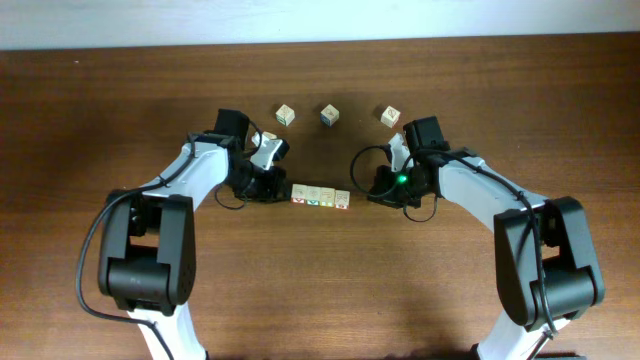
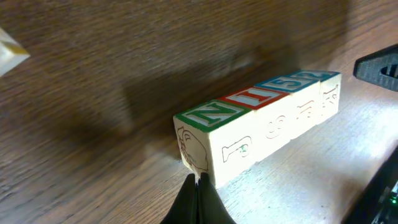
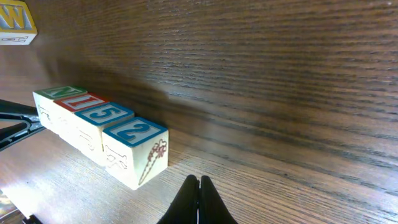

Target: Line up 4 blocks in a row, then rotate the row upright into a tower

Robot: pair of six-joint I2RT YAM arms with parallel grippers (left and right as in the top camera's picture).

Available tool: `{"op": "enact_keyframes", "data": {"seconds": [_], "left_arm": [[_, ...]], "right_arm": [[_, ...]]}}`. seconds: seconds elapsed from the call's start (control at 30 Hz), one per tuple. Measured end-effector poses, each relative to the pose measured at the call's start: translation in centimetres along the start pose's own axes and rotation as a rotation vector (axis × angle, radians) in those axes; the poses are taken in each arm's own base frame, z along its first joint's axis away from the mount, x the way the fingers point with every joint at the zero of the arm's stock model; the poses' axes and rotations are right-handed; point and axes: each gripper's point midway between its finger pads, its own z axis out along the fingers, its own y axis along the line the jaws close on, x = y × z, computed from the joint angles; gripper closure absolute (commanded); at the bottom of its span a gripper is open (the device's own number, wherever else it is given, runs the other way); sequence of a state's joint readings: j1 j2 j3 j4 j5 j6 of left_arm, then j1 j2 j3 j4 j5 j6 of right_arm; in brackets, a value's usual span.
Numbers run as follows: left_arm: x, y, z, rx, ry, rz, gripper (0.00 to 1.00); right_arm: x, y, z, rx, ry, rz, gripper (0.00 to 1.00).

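Your four small pale wooden cubes with printed faces [image 1: 320, 196] sit edge to edge in one nearly straight row on the dark wood-grain bench [image 1: 100, 120], between the two arms. From the left end, the far sides show a green-framed N block [image 2: 208, 114], a red-framed block [image 2: 252, 99], a blue-framed 5 block [image 3: 102, 114] and a blue-framed 2 block [image 3: 138, 132]. Your left gripper [image 2: 198, 198] is pressed together with nothing in it. Its tip is right at the lower edge of the N block's end face, and I cannot tell whether it touches. Your right gripper [image 3: 199, 198] is also pressed together and empty, and it points at the 2 block's end across a short strip of bare bench. Three more pale cubes [image 1: 329, 115] lie well apart in a loose line on the far side, and a yellow-framed W cube [image 3: 15, 18] shows at the corner of the right wrist view. As for progress, the 2 block sits slightly out of line and all four coloured faces point to the far side, but nothing in these views tells you which cubes count as rotated. Since neither gripper holds a cube, I judge that no turn is under way. You are either at the start or between turns, so the number left is open.
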State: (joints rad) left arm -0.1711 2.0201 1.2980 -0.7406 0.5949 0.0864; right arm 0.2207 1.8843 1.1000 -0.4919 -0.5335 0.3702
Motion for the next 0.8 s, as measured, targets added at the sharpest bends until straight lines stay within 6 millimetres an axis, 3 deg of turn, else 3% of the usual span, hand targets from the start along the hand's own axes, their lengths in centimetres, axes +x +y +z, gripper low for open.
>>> {"op": "enact_keyframes", "data": {"seconds": [0.17,0.33,0.6,0.8], "left_arm": [[0.4,-2.2,1.6,-0.013,0.035,0.071,1.00],[0.1,-0.6,1.3,-0.080,0.021,0.052,1.00],[-0.7,-2.0,1.3,0.000,-0.009,0.094,1.00],[-1.0,-2.0,1.3,0.005,-0.023,-0.033,1.00]], "right_arm": [[0.0,0.0,0.0,0.000,0.000,0.001,0.96],[0.0,0.0,0.0,0.000,0.000,-0.012,0.96],[0.0,0.0,0.0,0.000,0.000,-0.016,0.96],[0.0,0.0,0.0,0.000,0.000,-0.016,0.96]]}}
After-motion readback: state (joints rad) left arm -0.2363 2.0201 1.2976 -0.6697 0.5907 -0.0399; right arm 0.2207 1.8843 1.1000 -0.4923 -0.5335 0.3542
